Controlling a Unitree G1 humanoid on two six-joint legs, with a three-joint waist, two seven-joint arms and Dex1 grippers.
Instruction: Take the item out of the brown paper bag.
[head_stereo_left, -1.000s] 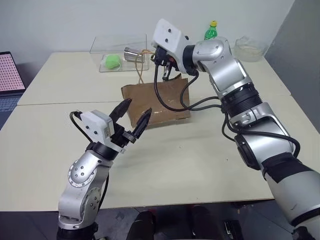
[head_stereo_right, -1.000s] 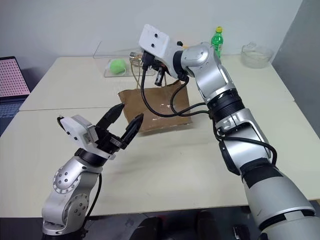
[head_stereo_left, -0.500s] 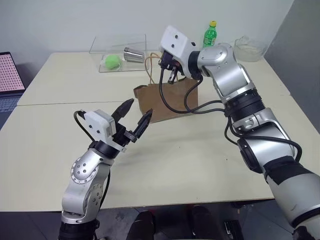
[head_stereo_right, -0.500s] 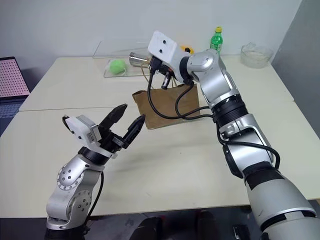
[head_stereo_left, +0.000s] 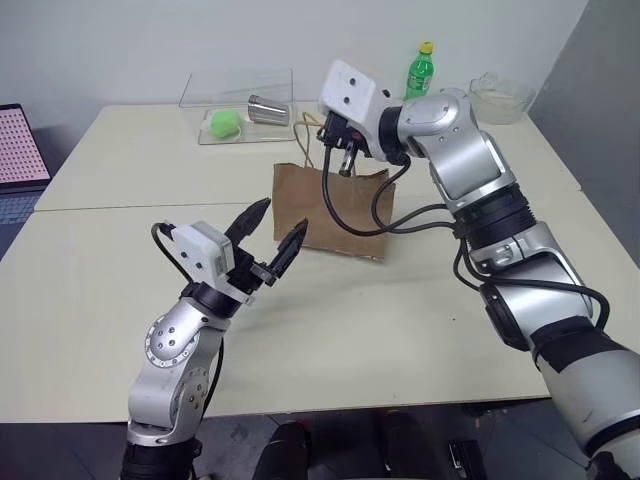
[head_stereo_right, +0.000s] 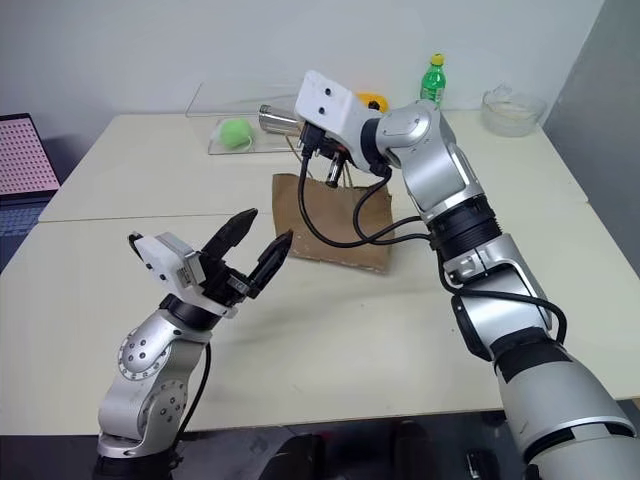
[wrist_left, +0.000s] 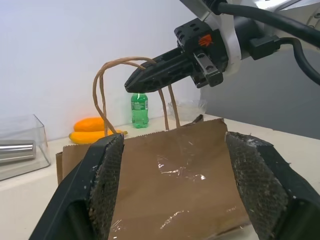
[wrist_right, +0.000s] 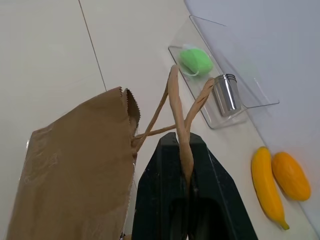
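While the left end effector (head_stereo_left: 272, 232) hovers near the table (head_stereo_left: 400, 310) with its two black fingers spread and nothing between them, the creased brown kraft paper bag (head_stereo_left: 335, 208) stands upright just beyond it, long axis horizontal, mouth up. Its thin tan cord loop handles (wrist_right: 180, 117) are pinched in the clenched right end effector (wrist_left: 134, 85) above. Whether the bag holds anything cannot be told.
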